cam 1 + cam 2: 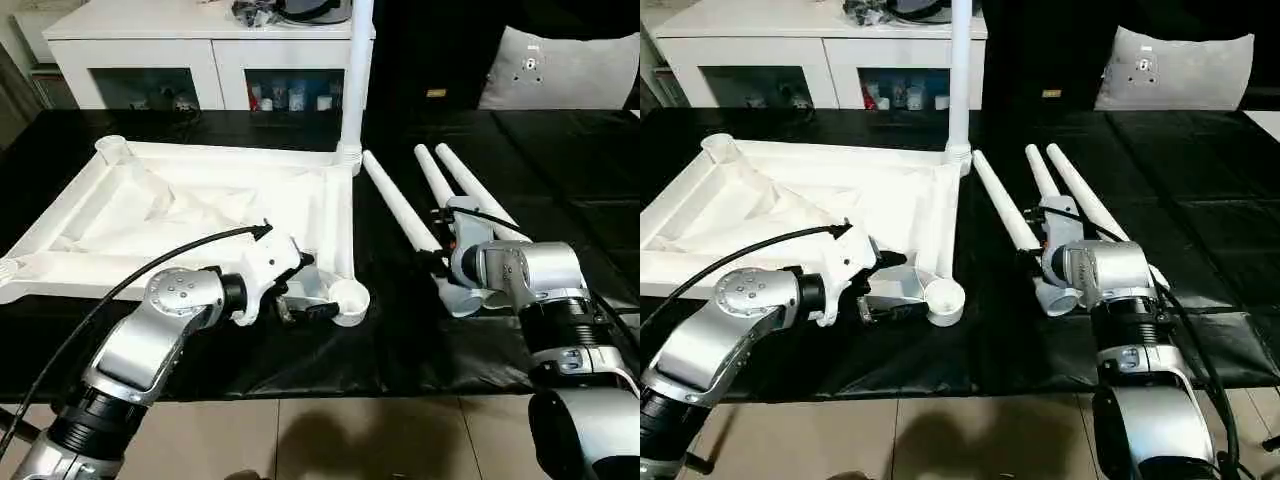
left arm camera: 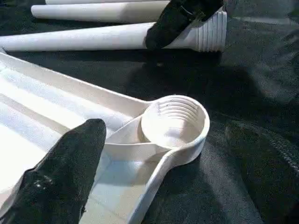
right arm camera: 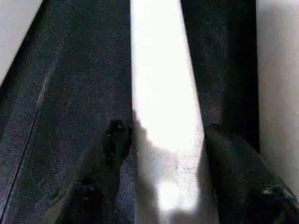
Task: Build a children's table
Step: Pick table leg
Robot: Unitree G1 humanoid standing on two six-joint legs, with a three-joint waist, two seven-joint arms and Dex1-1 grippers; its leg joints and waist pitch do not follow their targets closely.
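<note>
Black mat [image 1: 560,180]; cabinet [image 1: 200,60] behind tabletop [image 1: 200,200].

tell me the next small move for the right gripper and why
Probably close the right gripper fully on the table leg: its fingers straddle the leg lying on the black mat. The near corner socket of the tabletop stands empty; one leg already stands upright.

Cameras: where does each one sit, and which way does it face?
Head stereo pair: looks forward and down at the white plastic ribbed tabletop, over both silver forearms.
Left wrist: along the left gripper, at the round corner socket.
Right wrist: along the right gripper, straddling a white tapered tube leg.
Shared: socket and that leg.
</note>
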